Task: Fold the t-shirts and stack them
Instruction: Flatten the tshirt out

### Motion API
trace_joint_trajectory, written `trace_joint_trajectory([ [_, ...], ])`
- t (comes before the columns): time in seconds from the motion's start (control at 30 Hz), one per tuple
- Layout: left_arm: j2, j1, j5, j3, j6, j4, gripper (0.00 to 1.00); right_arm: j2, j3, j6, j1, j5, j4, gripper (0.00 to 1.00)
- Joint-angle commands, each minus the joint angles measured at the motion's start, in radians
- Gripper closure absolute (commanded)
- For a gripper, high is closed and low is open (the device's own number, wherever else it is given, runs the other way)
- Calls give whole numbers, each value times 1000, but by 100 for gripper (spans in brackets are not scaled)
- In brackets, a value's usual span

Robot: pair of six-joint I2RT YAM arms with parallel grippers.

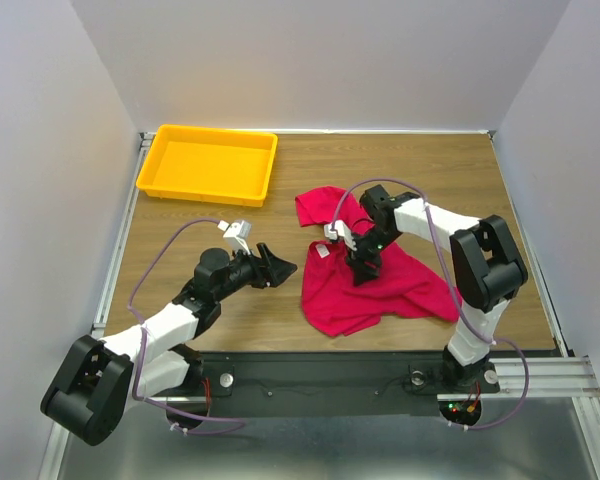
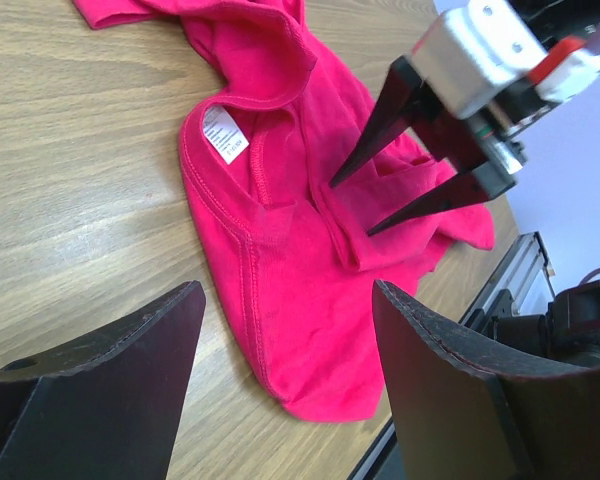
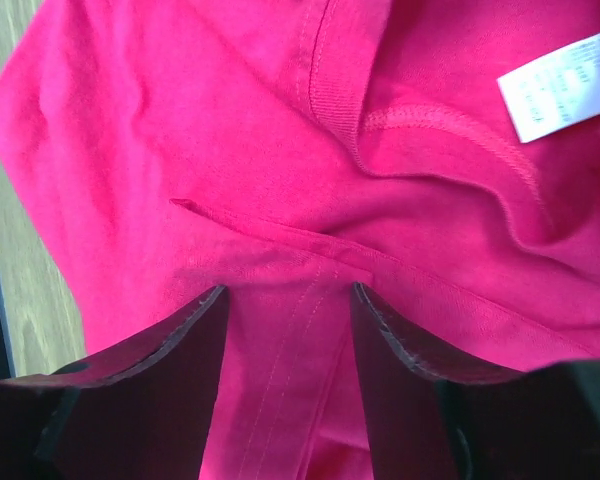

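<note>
Right now this looks like the early spread-it-flat step: t-shirt [image 1: 405, 285] lies crumpled on the table [image 1: 180, 225], not squared, no fold made, only one shirt in view. R gripper [image 3: 288, 292] is down on it w/ jaws part open. Its tips rest on cloth and a raised crease runs just ahead of them; fabric sits btwn the fingers but nothing's pinched. Neck label [image 2: 225, 135] is close by, off to one side of those jaws. L gripper [image 2: 285, 295] hangs w/ jaws wide, empty, shirt just ahead of its tips, not touching. Yellow tray [image 1: 205, 194] is well away from both. Next, prob: R closes on that crease or a hem, L comes in for a 2nd edge, then pull apart to flatten. That needs a thin pinch, not a bunch
</note>
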Motion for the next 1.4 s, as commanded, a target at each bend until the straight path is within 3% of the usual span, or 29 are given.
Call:
trace_joint_trajectory([
  [0.0,-26,-3,-5,-16,1,43,21,33,31,-23,3,-4,-6,39],
  [0.23,-28,-4,-3,-23,0,45,21,54,26,-24,5,20,18,33],
  [0.27,-28,-3,-5,-23,0,45,21,50,23,-26,3,26,29,27],
  [0.47,-25,-3,-6,-20,0,45,21,50,17,-10,5,25,63,28],
  [0.57,-23,-4,-3,-17,0,45,21,55,15,-4,5,16,61,37],
  [0.63,-26,-3,-3,-17,0,45,21,44,14,2,5,23,61,55],
  [0.77,-25,-4,-3,-17,-2,45,21,-5,6,17,3,37,61,70],
  [0.87,-23,-3,0,-15,0,45,21,-54,6,40,3,49,61,99],
  [1.37,-20,-3,1,0,6,45,21,-276,-24,193,2,132,72,99],
])
